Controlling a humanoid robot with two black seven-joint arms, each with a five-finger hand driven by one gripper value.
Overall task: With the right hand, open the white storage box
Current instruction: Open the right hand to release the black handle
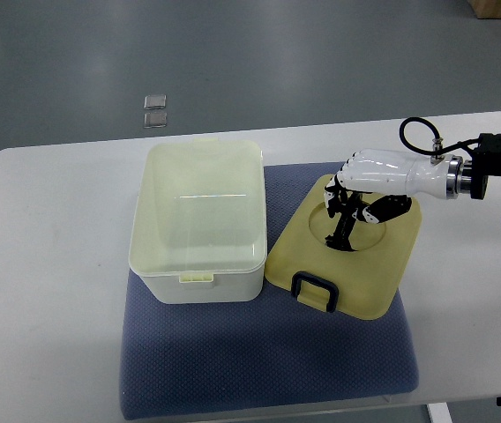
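Observation:
The white storage box stands open and empty on the left part of a blue mat. Its pale yellow lid is held by my right hand over the mat just right of the box, with a black handle at its near edge. My right hand reaches in from the right and hangs over the round recess in the lid's far half. The fingers point down and grip the lid together with the thumb.
The mat lies on a white table with rounded corners. Two small clear squares lie on the grey floor beyond the table's far edge. The right forearm and its cable stretch over the table's right side.

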